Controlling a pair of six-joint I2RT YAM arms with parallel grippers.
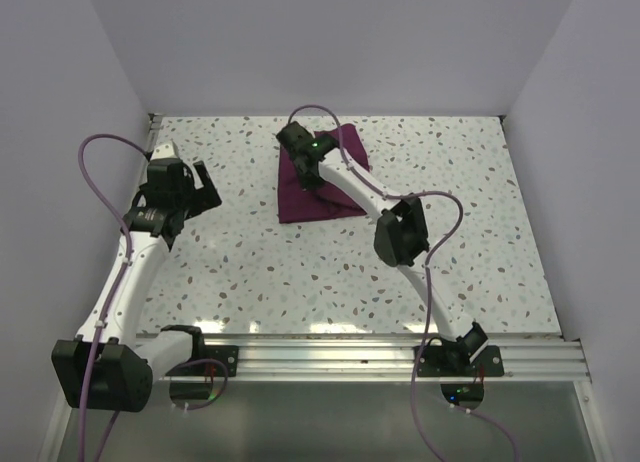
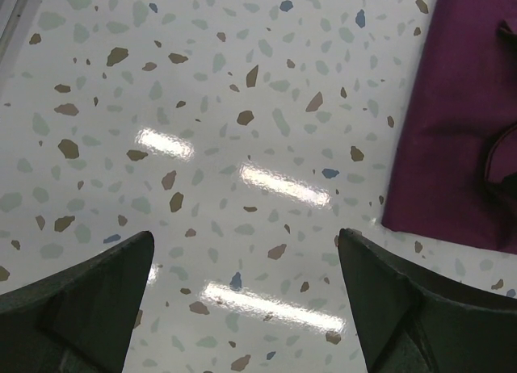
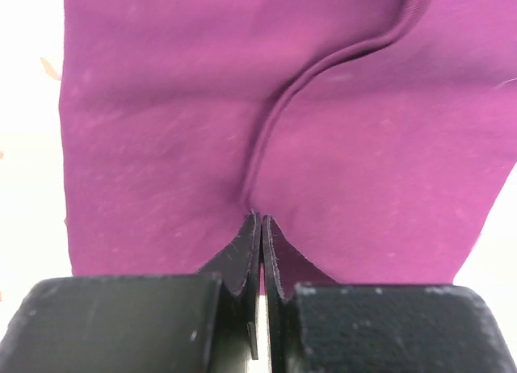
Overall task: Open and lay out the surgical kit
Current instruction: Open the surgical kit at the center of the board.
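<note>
The wrap [image 1: 300, 207] lies on the table [image 1: 250, 272], toward the far side and about midway across. It is a dark purple cloth, folded shut into a rough square, with one corner pointing toward the far right.

The right arm reaches from its base at the near edge, out over the table and onto the wrap. The right tool [image 1: 308, 172] points down at the cloth near its middle. In the right wrist view, the right tool [image 3: 260, 220] has its two fingers pressed together, with only a sliver of light between them. The tips hold nothing, at the end of a raised fold of the wrap [image 3: 202, 106]. From the tips a ridge of cloth curves away toward the far right corner of that view.

The left tool [image 1: 205, 187] hangs above bare table, well to the left of the wrap and apart from it. In the left wrist view, the left tool [image 2: 246, 236] is spread wide with nothing between its fingers, and the wrap [image 2: 460, 131] shows at the right edge.
</note>
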